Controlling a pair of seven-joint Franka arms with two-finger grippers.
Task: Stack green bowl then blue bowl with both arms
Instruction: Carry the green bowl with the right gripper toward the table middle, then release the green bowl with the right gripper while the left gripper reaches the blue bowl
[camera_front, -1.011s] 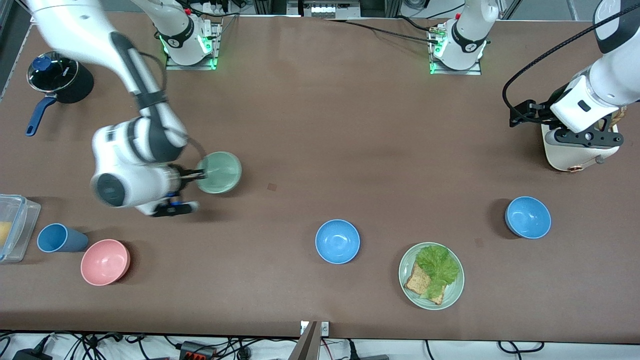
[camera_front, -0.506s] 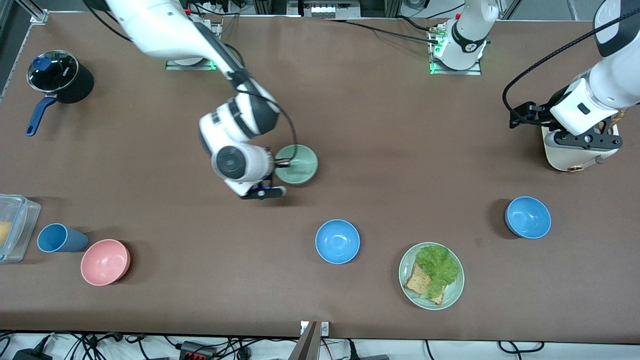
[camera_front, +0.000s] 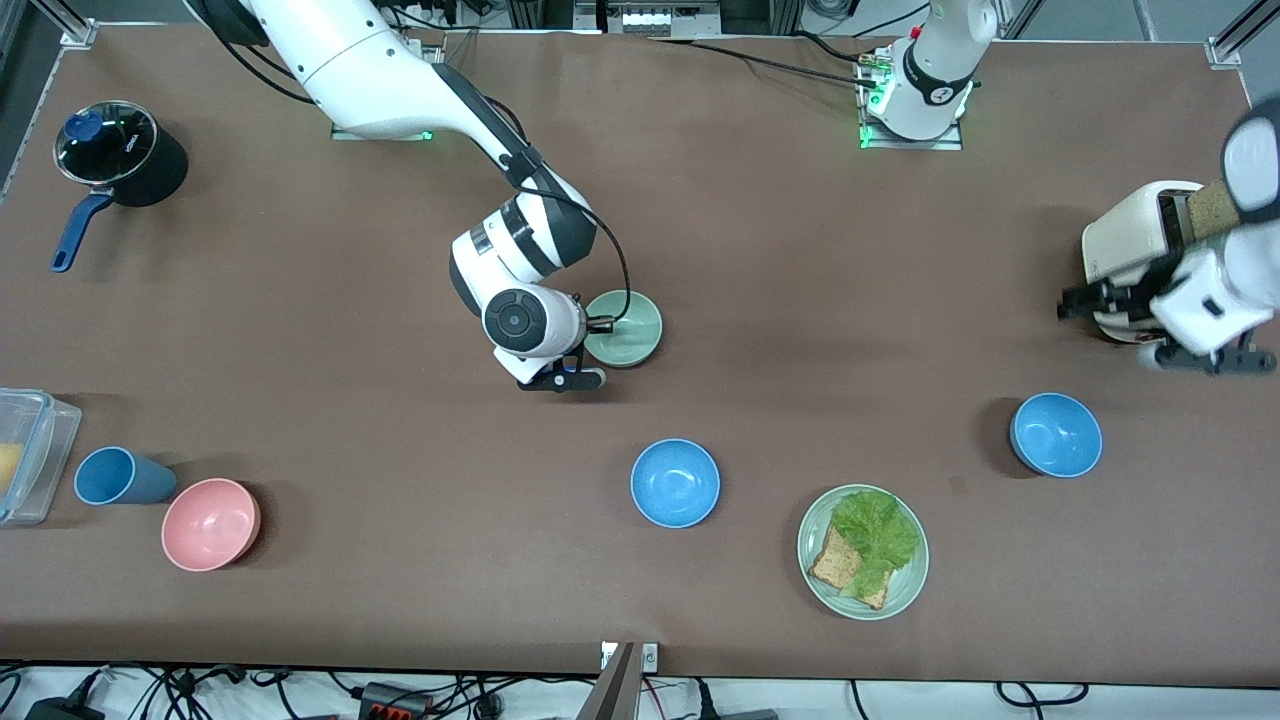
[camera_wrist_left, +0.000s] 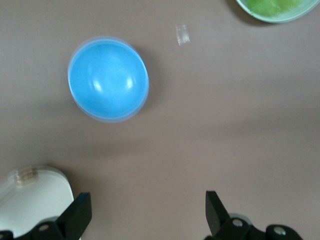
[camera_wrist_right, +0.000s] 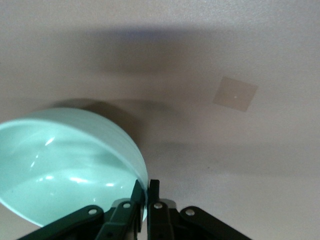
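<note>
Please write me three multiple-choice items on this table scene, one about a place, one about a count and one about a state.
1. Where is the green bowl?
A. On the plate with lettuce
B. Farther from the front camera than the middle blue bowl
C. Inside the pink bowl

2. How many blue bowls are on the table?
A. One
B. Two
C. Four

3. What is the right end effector doing?
A. Pinching the green bowl's rim
B. Standing wide open over the pot
C. Gripping the blue cup

Answers:
1. B, since it shows higher in the front view than the middle blue bowl.
2. B, since there is the middle one and a second blue bowl toward the left arm's end.
3. A, since the right wrist view shows its fingers closed across the bowl's edge.
</note>
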